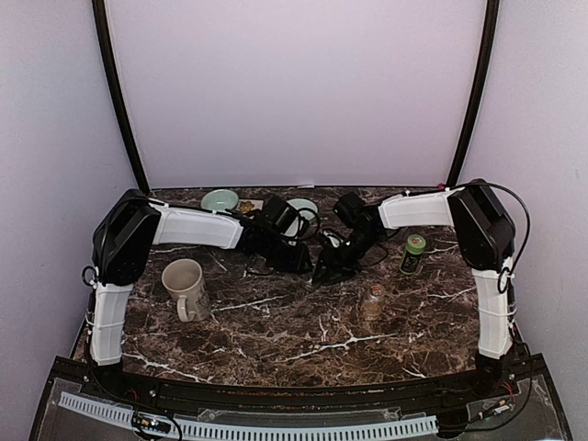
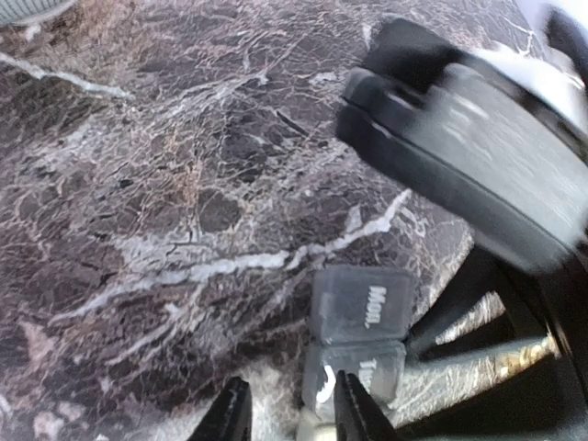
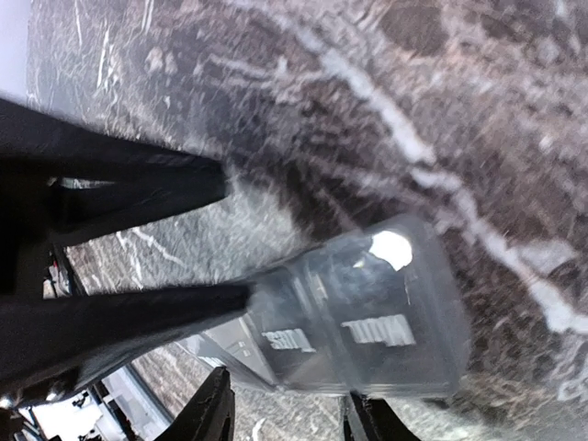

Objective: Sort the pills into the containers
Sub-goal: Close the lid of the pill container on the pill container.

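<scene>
Two robot arms (image 1: 197,227) are working over one marble table (image 1: 276,340). One cream mug (image 1: 184,287) is standing on it. Two pale green bowls are sitting there: one bowl (image 1: 220,199) and a second bowl (image 1: 303,206). Two small bottles are standing there too: one green-capped bottle (image 1: 414,253) and one brown-capped bottle (image 1: 373,300). One clear pill organizer (image 3: 358,322) is showing two labelled compartments.

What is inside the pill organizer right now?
No pill shows through the clear lid of the pill organizer, by the Mon and Tue labels. The other compartments are blurred and partly covered, so their contents cannot be told.
</scene>
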{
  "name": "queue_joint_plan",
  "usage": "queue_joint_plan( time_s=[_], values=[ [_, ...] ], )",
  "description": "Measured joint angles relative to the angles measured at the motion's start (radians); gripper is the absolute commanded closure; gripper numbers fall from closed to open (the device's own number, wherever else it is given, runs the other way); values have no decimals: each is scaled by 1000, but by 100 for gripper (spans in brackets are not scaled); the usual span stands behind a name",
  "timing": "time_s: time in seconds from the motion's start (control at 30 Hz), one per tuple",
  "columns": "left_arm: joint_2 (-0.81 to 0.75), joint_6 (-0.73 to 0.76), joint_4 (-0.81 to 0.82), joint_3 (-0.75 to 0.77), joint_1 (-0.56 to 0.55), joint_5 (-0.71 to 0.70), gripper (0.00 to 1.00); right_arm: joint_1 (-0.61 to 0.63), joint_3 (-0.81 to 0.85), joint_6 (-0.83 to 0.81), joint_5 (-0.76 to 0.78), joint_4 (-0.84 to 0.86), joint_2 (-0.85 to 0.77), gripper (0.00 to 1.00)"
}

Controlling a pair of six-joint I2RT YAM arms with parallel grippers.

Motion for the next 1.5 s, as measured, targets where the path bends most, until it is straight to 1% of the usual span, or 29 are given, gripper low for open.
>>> queue_joint_plan(
  time_s=[0.13,0.23,0.33,0.5,0.67,0.87,1.07,1.5],
  values=[
    [-47,-5,6,-35,0,-18,56,0,0,5,21,19,4,60],
    [-84,-11,24,-64,0,-27,56,0,0,6,29,22,4,60],
    [-122,-17,68,-112,3,-20,59,0,0,7,34,23,4,60],
    [-149,-25,116,-171,9,23,67,0,0,6,39,23,4,60],
    [-149,-27,140,-213,13,88,67,0,0,6,42,23,4,60],
    [-146,-35,155,-216,14,151,67,0,0,3,42,20,4,60],
    [-113,-39,152,-203,14,183,69,0,0,2,42,19,4,60],
    [-66,-39,110,-165,14,178,77,0,0,-3,45,11,5,60]
  ],
)
